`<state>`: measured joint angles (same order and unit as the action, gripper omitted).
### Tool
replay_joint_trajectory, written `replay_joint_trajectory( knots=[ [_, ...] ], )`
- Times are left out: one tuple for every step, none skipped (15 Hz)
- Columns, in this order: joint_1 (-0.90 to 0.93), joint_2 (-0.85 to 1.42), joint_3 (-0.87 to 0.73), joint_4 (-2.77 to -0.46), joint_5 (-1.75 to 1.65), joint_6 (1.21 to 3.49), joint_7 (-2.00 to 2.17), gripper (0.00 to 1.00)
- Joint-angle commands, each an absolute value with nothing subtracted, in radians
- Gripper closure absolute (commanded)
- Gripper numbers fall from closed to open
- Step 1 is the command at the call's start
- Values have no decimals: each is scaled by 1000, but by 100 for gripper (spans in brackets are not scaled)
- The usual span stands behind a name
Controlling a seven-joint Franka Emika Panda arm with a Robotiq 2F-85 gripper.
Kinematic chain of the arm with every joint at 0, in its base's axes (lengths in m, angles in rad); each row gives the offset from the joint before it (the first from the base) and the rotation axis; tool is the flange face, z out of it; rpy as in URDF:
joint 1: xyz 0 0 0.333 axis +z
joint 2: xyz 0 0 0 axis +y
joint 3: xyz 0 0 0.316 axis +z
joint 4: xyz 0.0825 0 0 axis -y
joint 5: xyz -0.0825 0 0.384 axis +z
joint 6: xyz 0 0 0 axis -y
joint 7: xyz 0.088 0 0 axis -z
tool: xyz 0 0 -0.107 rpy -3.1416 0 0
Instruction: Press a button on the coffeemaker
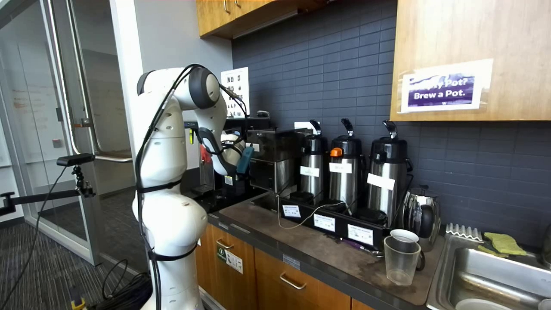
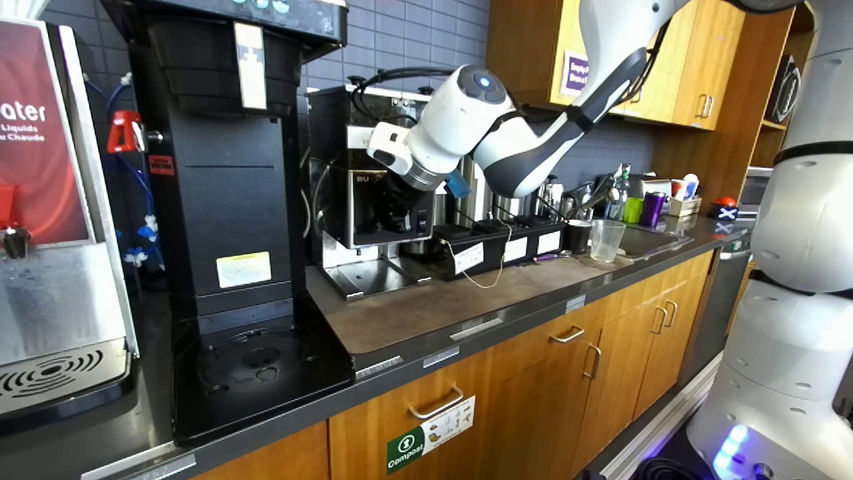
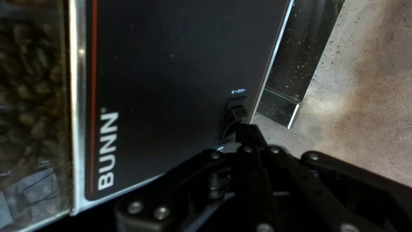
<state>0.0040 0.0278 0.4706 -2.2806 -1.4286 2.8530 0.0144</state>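
The coffeemaker (image 2: 368, 225) is a black boxy machine with a BUNN label and stands on the counter. Its black front panel (image 3: 161, 74) fills much of the wrist view. A dark rocker switch (image 3: 234, 119) sits near the panel's lower corner. A clear hopper with beans (image 3: 29, 106) is above the panel. My gripper (image 3: 251, 137) is shut and empty, its tip right at the switch and covering its lower end; I cannot tell if it touches. In an exterior view the dark gripper (image 2: 400, 212) is in front of the panel. The arm and machine overlap in another exterior view (image 1: 275, 144).
Several pump pots (image 1: 348, 172) stand beside the machine behind a black labelled organizer (image 1: 323, 222). A tall black brewer (image 2: 233, 167) and a red-fronted water dispenser (image 2: 40, 160) stand on its other side. A clear pitcher (image 1: 400, 265) is near the sink (image 1: 447, 275).
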Motion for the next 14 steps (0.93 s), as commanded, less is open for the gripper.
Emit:
replay_joint_trajectory(
  knots=[
    [-7, 55, 459, -2251, -1475, 2882, 41, 100],
    [-8, 61, 456, -2247, -1480, 2885, 44, 100],
    [-10, 68, 454, -2244, -1482, 2887, 47, 100],
    [-10, 76, 453, -2242, -1476, 2885, 50, 100],
    [-11, 81, 452, -2241, -1474, 2887, 53, 100],
    [-12, 82, 451, -2240, -1478, 2890, 58, 100],
    [-13, 82, 450, -2239, -1482, 2892, 61, 100],
    [-13, 81, 449, -2237, -1491, 2895, 67, 100],
    [-13, 81, 449, -2235, -1500, 2896, 74, 100],
    [-13, 83, 447, -2233, -1512, 2899, 83, 100],
    [-13, 86, 446, -2231, -1528, 2902, 93, 100],
    [-13, 86, 444, -2229, -1543, 2904, 103, 100],
    [-13, 90, 443, -2227, -1556, 2904, 108, 100],
    [-14, 91, 443, -2227, -1566, 2905, 112, 100]
  ],
)
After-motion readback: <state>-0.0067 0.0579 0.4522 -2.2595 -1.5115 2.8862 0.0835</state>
